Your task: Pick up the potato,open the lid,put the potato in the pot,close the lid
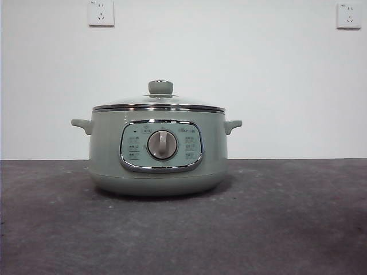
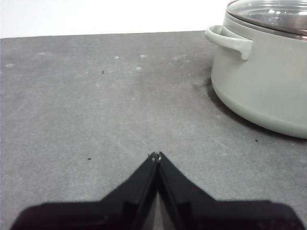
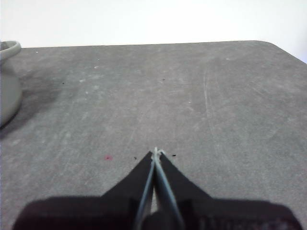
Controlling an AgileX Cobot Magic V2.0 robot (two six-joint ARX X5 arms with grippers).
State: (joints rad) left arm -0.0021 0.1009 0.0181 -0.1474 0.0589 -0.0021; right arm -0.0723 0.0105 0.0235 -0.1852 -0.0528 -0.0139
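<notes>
The pale sage-green pot (image 1: pixel 157 152) stands in the middle of the dark grey table, its chrome-framed panel and grey dial facing the front view. The glass lid (image 1: pixel 159 103) with its green knob sits shut on the pot. The potato is not in view in any frame. My left gripper (image 2: pixel 154 155) is shut and empty, low over bare table, apart from the pot's side (image 2: pixel 261 81) and handle. My right gripper (image 3: pixel 156 152) is shut and empty over bare table, with only the edge of the pot (image 3: pixel 7 81) showing far off. Neither arm shows in the front view.
A white wall stands behind the table, with two sockets (image 1: pixel 101 12) high up. The table's far edge and a rounded corner (image 3: pixel 280 48) show in the right wrist view. Small specks dot the table top.
</notes>
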